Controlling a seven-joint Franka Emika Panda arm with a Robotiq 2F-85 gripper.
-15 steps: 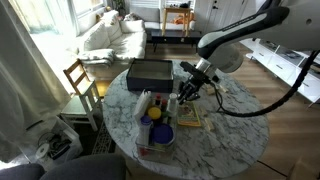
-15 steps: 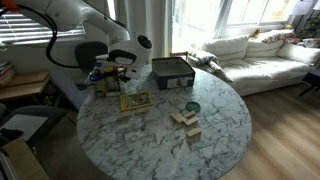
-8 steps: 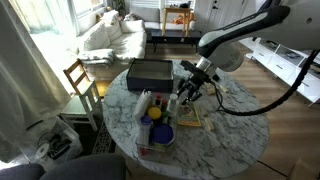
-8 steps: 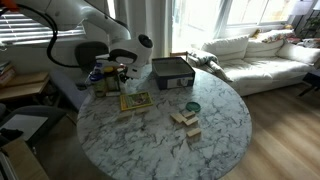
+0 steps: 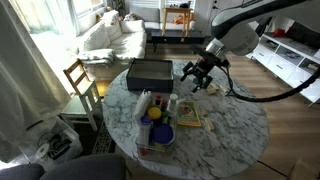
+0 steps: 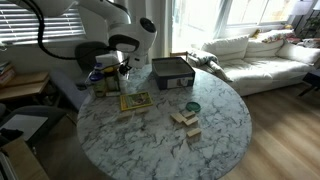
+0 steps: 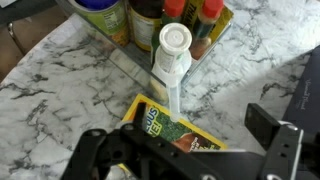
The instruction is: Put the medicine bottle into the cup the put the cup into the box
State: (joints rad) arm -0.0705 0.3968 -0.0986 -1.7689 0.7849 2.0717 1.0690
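The medicine bottle (image 7: 172, 52), white with a white cap, stands upright in the tray on the marble table, near the corner of a yellow book (image 7: 170, 128). It also shows as a white bottle (image 5: 172, 103) in an exterior view. My gripper (image 7: 190, 140) hangs above it, open and empty, with one finger on each side of the picture. In both exterior views the gripper (image 5: 198, 74) (image 6: 122, 66) is raised over the table. A small green cup (image 6: 192, 107) sits near the table's middle. The dark box (image 5: 150, 73) (image 6: 172, 72) stands at the table's edge.
A tray (image 5: 146, 138) of bottles and jars holds the medicine bottle. Wooden blocks (image 6: 186, 120) lie near the green cup. A wooden chair (image 5: 80, 80) stands by the round table, and a sofa (image 6: 250, 45) sits beyond it.
The gripper has opened and let go of the medicine bottle. It has then lifted up and away, leaving the bottle standing in the tray.
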